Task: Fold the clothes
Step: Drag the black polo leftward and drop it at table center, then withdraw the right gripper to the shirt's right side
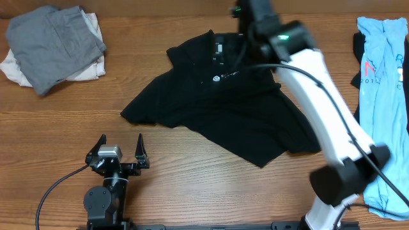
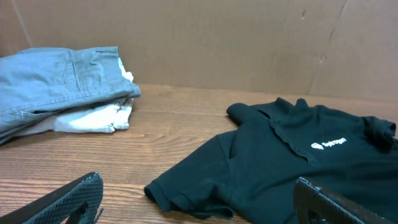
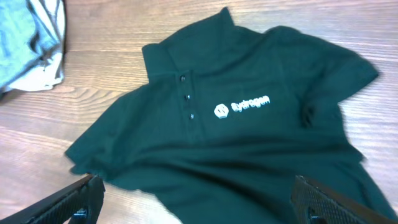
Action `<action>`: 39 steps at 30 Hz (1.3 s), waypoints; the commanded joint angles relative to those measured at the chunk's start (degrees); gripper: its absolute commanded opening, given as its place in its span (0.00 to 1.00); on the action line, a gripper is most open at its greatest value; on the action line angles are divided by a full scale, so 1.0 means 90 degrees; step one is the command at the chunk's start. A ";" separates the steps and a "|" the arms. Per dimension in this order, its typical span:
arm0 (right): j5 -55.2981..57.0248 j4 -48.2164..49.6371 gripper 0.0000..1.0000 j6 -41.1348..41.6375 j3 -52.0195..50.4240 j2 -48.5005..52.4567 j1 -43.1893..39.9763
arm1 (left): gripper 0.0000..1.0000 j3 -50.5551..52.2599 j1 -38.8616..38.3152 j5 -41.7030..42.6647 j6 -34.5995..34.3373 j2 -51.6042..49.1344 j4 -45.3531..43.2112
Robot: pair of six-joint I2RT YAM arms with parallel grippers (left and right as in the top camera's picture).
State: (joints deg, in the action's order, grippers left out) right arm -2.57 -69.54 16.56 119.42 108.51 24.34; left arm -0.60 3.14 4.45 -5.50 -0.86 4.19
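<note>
We see the black polo shirt [image 1: 223, 105] lying rumpled mid-frame on the counter [image 1: 192, 182]. The left jaws, lower left, stand wide and empty; the right jaws, above the shirt, gape wide, holding nothing.

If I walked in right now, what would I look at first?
The big black shirt with a small white logo grabs you first, lying rumpled in the middle of the table. Next comes the white right arm reaching across it, its right gripper open above the shirt. A grey and white pile sits at the far left corner, and a light-blue shirt lies at the right edge.
</note>
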 commanded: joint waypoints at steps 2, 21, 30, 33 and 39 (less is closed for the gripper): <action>0.0381 -0.0733 0.94 0.0058 0.0097 -0.0216 -0.0121 | 1.00 0.0036 0.0049 0.0000 0.0138 0.0068 -0.0017; 0.0794 -0.3058 0.99 0.1739 0.0058 -0.0491 -0.1656 | 1.00 0.0036 0.0049 0.0000 0.0138 0.0068 -0.0017; 0.0848 -0.3058 1.00 0.1455 -0.0044 -0.1707 -0.1409 | 1.00 0.0036 0.0051 -0.0374 0.0141 0.0068 0.0012; 0.0848 -0.3058 1.00 0.1440 -0.0491 -0.1965 -0.1379 | 1.00 0.0036 0.0051 -0.0393 0.0141 0.0068 0.0019; 0.0789 -0.2883 1.00 0.1571 -0.1889 -0.2127 -0.1377 | 1.00 0.0036 0.0049 -0.0219 -0.0121 0.0068 -0.0022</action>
State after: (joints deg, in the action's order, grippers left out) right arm 4.91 -96.92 30.11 108.36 88.36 11.73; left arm -0.60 3.14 2.24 -5.54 -0.86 4.34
